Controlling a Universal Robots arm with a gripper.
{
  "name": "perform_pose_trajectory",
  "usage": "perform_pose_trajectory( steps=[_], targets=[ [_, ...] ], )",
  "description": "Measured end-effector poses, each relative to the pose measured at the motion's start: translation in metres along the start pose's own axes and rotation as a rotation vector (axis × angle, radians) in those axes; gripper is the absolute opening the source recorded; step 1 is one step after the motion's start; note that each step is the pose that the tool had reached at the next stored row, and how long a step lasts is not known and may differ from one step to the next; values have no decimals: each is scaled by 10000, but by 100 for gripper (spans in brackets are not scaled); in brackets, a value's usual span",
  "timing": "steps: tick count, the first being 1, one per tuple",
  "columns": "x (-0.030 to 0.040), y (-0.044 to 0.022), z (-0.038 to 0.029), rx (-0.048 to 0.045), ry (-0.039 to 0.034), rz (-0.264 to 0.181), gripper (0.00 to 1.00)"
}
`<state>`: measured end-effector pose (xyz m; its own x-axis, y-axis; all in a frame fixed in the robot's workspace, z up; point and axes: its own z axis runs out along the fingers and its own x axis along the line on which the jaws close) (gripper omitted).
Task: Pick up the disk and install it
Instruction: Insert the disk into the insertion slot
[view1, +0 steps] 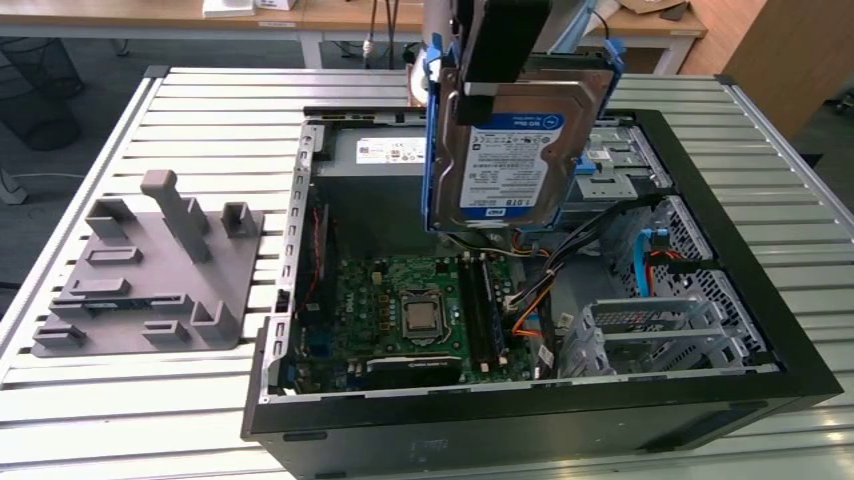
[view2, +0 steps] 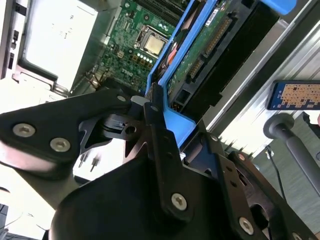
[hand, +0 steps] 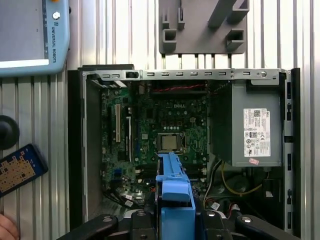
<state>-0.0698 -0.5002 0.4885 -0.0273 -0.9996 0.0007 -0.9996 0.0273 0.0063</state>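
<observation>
Gripper (view2: 159, 112) clamps one disk (view1: 514, 160) above one open computer case (view1: 534, 412); one grey fixture (view1: 147, 270) at the exterior view's left.

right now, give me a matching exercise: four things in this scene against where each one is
1 disk
2 grey fixture
3 processor
4 power supply

a on the slatted table, outside the case
b held up above the open case
c on the green board
d in a corner inside the case, white sticker on it

Pairs: 1-b, 2-a, 3-c, 4-d
</observation>
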Motion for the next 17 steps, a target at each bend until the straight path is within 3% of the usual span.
perform_pose_trajectory(
  steps=[6,8,13,17],
  targets=[
    [135,-11,13,1,15,1,36],
    [147,-51,21,3,13,1,36],
    [152,-236,31,2,14,0,36],
    [152,-240,31,2,15,2,36]
  ],
)
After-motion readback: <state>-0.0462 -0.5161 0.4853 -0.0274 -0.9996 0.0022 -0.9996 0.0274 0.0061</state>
